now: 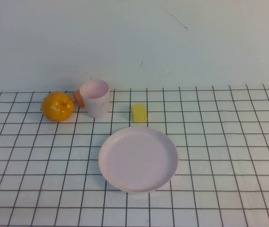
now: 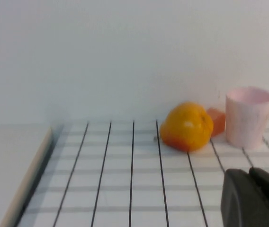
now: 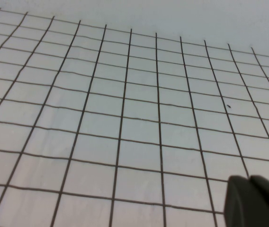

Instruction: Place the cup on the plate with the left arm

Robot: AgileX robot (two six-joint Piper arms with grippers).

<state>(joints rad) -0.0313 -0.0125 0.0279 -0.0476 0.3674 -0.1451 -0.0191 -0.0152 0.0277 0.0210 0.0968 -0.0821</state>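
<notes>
The pale pink cup (image 1: 95,98) stands upright at the back of the gridded table, between an orange fruit (image 1: 57,106) and a yellow block (image 1: 139,112). The round pink plate (image 1: 138,158) lies in front of it, empty. Neither arm shows in the high view. In the left wrist view the cup (image 2: 248,116) stands far ahead beside the orange (image 2: 186,126); my left gripper (image 2: 249,173) is shut and empty, well short of them. My right gripper (image 3: 249,181) is shut and empty over bare grid cloth.
A small reddish-orange object (image 1: 78,98) sits behind the cup, touching or nearly touching it, and shows in the left wrist view (image 2: 216,120). A white wall runs along the back. The table's left edge (image 2: 28,175) shows in the left wrist view.
</notes>
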